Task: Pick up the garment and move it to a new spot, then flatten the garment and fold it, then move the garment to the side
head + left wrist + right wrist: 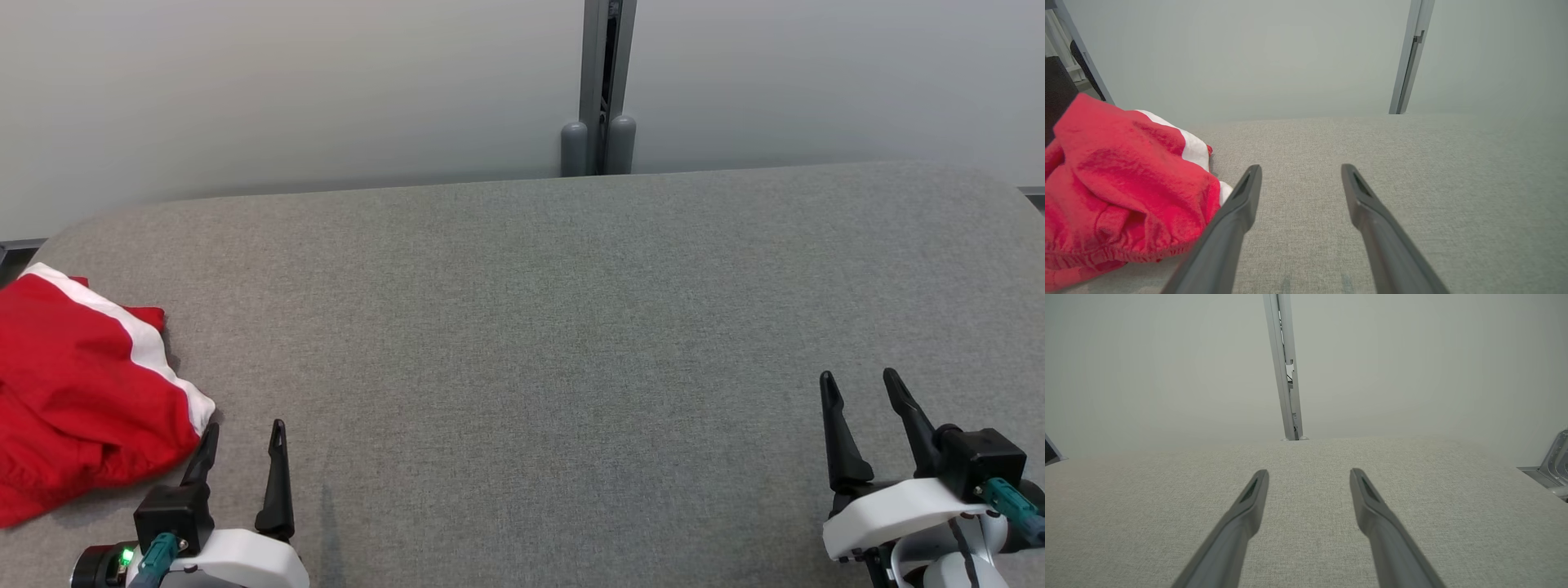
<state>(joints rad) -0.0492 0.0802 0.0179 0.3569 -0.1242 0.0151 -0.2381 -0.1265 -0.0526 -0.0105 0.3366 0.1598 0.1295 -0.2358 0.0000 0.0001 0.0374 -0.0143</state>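
Grey woven-fabric surface (pixel 571 327), rounded corners, pale wall behind. Red garment (pixel 73 384) with a white stripe lies crumpled at the surface's left edge, elastic hem showing; possibly shorts. Left pincer (pixel 245 426) spread just beside it, likely staged for pickup. Right pincer (pixel 859 374) spread, idle near the right edge.

A grey fabric-covered tabletop (pixel 571 327) with rounded far corners meets a plain pale wall (pixel 286 90). At 12 o'clock a grey metal post (pixel 602 73) divides the wall panels. Light is soft, even.
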